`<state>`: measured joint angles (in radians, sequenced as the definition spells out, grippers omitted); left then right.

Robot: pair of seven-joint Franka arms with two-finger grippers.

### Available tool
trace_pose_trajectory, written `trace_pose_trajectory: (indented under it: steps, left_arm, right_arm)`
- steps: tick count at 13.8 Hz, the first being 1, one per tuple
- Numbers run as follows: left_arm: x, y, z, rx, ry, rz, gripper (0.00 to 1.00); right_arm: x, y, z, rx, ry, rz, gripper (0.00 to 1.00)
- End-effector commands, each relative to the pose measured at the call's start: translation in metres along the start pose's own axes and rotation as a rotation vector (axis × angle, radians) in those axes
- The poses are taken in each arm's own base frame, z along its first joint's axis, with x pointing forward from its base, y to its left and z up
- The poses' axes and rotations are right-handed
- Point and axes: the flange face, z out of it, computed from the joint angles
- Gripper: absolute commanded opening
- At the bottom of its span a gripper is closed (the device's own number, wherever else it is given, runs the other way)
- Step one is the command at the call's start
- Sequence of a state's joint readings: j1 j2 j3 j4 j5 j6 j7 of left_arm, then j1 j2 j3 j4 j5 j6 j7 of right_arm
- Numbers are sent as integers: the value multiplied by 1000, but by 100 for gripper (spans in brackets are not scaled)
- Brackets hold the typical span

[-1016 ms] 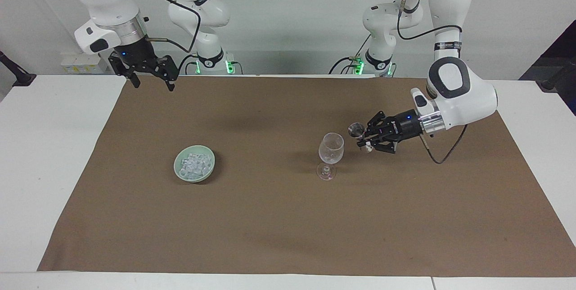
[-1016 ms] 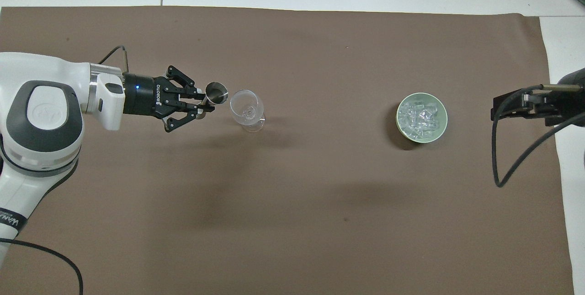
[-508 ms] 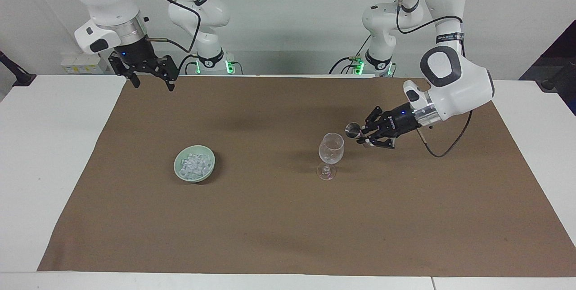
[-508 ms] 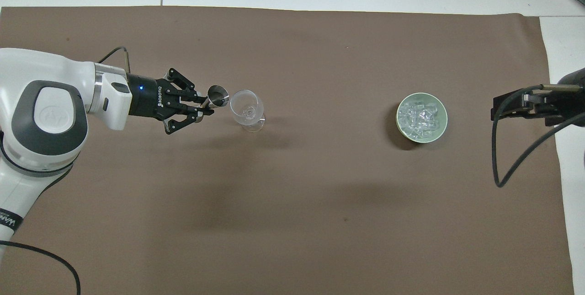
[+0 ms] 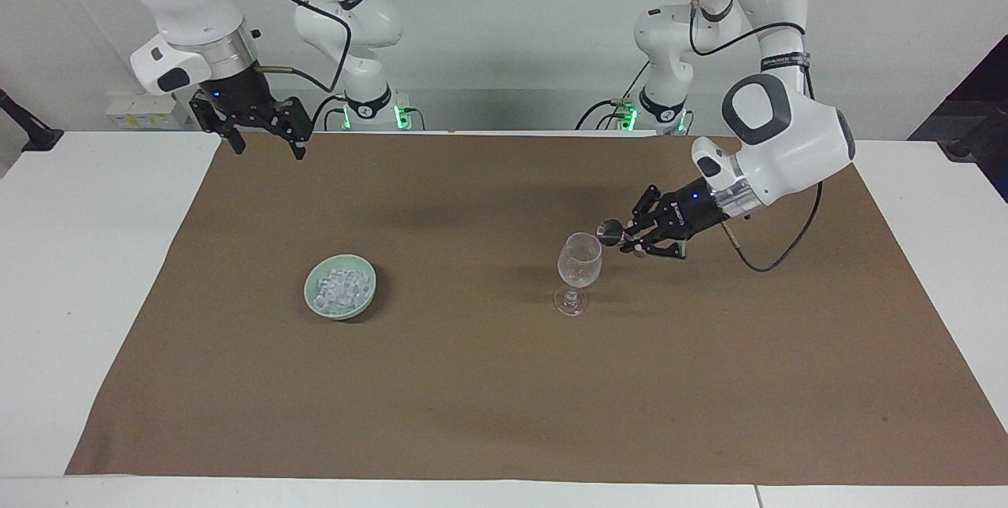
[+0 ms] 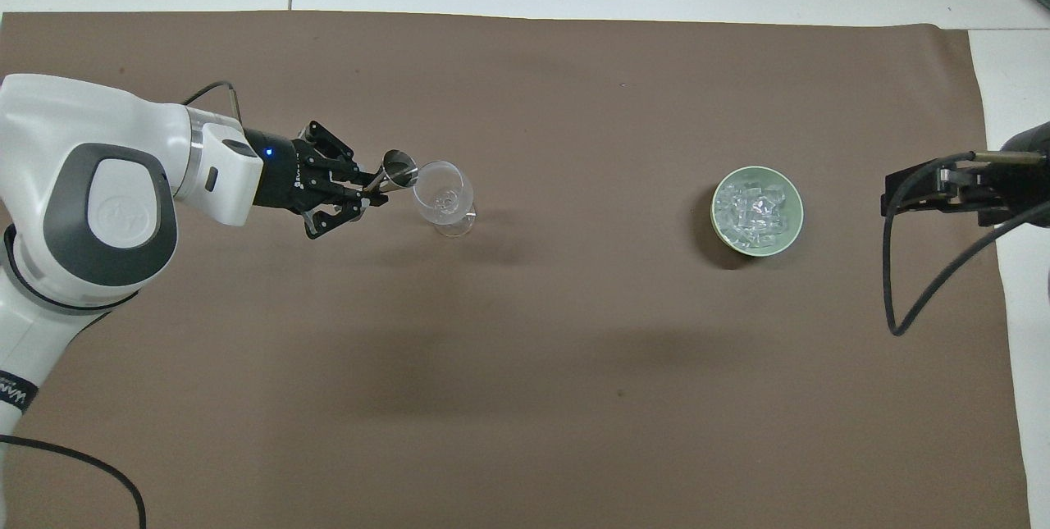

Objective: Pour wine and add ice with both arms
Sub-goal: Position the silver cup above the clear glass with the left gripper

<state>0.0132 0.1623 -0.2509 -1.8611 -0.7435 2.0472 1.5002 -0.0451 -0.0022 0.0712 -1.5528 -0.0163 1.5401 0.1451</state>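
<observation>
A: Table (image 5: 47, 272) white, brown mat (image 5: 504, 382) over most of it. Left arm (image 5: 787, 138) reaches in low from its own end; against a second ago its elbow housing sits higher and closer to the middle of the mat, forearm angled down more steeply.

B: Right arm (image 5: 189, 12)?

A: Waiting, unchanged. Right gripper (image 5: 264, 142) hangs over the mat's edge nearest the robots at its own end, fingers spread wide, holding nothing.

B: Bowl?

A: Pale green bowl (image 5: 311, 294) toward the right arm's end, same spot as before. Ice (image 5: 340, 287) heaped inside it, undisturbed.

B: Glass?

A: Clear stemmed glass (image 5: 579, 272) upright on the mat toward the left arm's end, not moved.

B: Left gripper?

A: Left gripper (image 5: 626, 239) pinches a small metal jigger (image 5: 608, 232), fingertips closed on its waist. A second ago the jigger sat just beside the rim; its mouth now overlaps the rim in the overhead view and is tipped further toward the glass. Cannot tell whether liquid runs.
</observation>
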Motion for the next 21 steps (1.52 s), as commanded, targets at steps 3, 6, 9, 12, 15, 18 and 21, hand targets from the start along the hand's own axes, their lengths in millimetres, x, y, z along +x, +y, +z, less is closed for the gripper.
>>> trace_pose_trajectory:
  steps: [3,6,9,12,15,18,21]
  left_arm:
    - [20,7,-4,24,-58,-16,0]
    - [23,4,-9,38,-100,-12,0]
    - [34,12,-3,47,-151,-31,0]
    - [46,19,3,59,-194,-41,0]
    - [49,18,-3,78,-234,-38,0]
    - [50,19,-1,96,-286,-56,0]
    - [56,25,5,99,-311,-44,0]
  right_arm:
    - [3,4,0,18,5,-18,100]
    - [3,3,-1,18,5,-20,100]
    - [3,3,-1,18,7,-20,100]
    - [3,3,-1,18,5,-20,100]
    - [3,3,-1,18,5,-20,100]
    - [3,3,-1,18,7,-20,100]
    - [3,3,-1,18,7,-20,100]
